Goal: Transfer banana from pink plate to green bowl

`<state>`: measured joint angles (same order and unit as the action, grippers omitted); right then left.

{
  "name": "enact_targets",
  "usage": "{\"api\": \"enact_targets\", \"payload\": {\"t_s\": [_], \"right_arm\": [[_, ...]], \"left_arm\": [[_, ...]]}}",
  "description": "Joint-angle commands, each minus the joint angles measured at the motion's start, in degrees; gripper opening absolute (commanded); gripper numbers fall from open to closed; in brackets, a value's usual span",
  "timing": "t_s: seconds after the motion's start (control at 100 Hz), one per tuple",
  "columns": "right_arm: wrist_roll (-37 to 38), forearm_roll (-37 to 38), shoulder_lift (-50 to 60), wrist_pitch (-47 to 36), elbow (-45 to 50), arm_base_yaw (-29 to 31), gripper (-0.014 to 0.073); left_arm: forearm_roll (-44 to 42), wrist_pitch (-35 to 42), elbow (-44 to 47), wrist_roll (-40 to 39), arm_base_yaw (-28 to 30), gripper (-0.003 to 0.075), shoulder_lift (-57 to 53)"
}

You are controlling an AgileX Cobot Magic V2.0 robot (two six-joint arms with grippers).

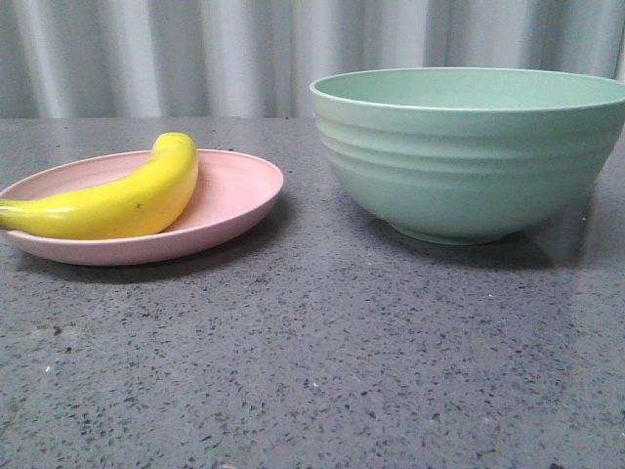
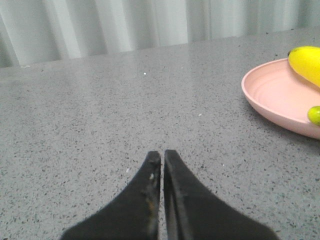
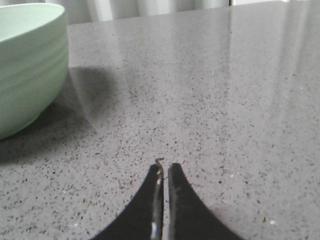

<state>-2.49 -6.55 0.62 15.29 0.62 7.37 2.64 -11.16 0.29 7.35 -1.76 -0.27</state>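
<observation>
The yellow banana (image 1: 117, 200) lies across the pale pink plate (image 1: 239, 191) at the left of the front view. The mint-green bowl (image 1: 469, 161) stands to its right and looks empty. Neither gripper shows in the front view. My left gripper (image 2: 163, 153) is shut and empty over bare table, apart from the plate (image 2: 272, 95) and the banana (image 2: 306, 62). My right gripper (image 3: 165, 166) is shut and empty over bare table, apart from the bowl (image 3: 27, 65).
The grey speckled table (image 1: 312, 352) stretches in front of the plate and bowl. A pale pleated curtain (image 1: 195, 54) hangs behind the table's far edge.
</observation>
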Motion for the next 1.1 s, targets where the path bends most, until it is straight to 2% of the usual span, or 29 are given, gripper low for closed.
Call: {"api": "enact_targets", "payload": {"t_s": [0.0,0.3,0.92,1.09], "right_arm": [[-0.3,0.5,1.0,-6.1,1.4,0.3,-0.0067],[-0.3,0.6,1.0,-16.3,1.4,0.3,-0.0067],[-0.3,0.6,1.0,-16.6,1.4,0.3,-0.0067],[-0.3,0.6,1.0,-16.6,1.2,0.3,-0.0067]], "left_arm": [[0.1,5.8,0.4,-0.1,-0.5,-0.0020,-1.6],[0.1,7.7,0.4,-0.1,-0.5,-0.0020,-1.6],[0.4,7.9,0.4,-0.1,-0.5,-0.0020,-1.6],[0.4,10.0,0.4,-0.1,-0.5,-0.0020,-1.6]]}}
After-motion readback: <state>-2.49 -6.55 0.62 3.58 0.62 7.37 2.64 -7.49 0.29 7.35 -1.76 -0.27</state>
